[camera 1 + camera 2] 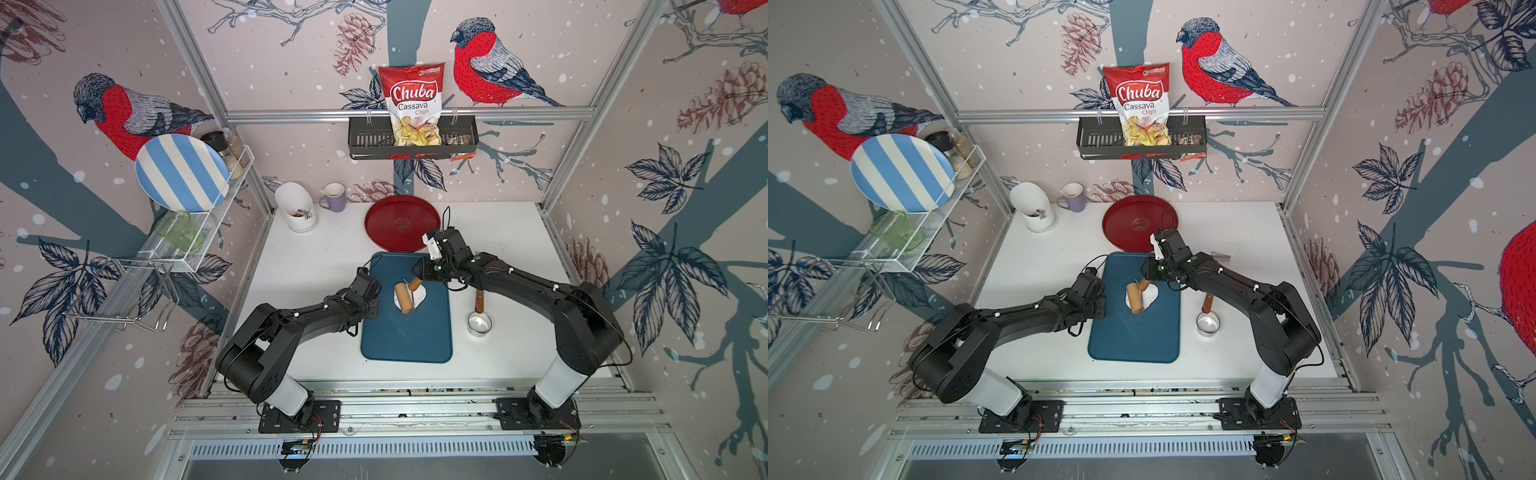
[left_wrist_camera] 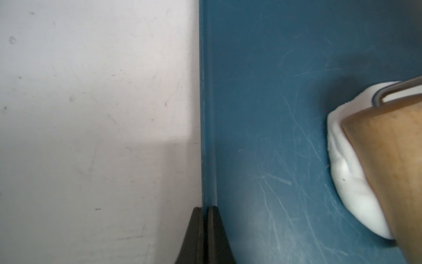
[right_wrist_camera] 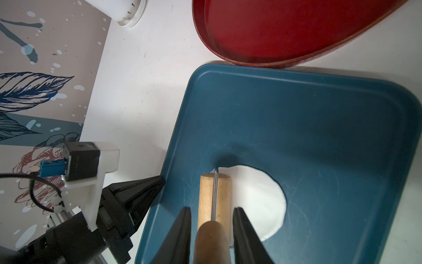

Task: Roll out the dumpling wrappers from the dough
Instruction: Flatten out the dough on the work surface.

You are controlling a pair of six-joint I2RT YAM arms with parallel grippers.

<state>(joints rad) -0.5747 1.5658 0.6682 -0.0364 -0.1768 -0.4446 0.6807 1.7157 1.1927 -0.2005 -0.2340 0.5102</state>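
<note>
The right pincer (image 3: 212, 209) squeezes the roller (image 3: 205, 194) lying on the dough (image 3: 258, 194) in the middle of the blue board (image 3: 319, 137), the left pincer (image 2: 205, 209) rests pinched together at the board's left edge, and a hard push could tear the dough.

Chip bag (image 1: 412, 104) w/ "Chuba Cassava Chips" in both top views.

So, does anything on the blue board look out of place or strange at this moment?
Only the dough: its outline is uneven, closer to a heart than a circle, and the roller sits on one side of it. I see nothing spilled or broken.
</note>
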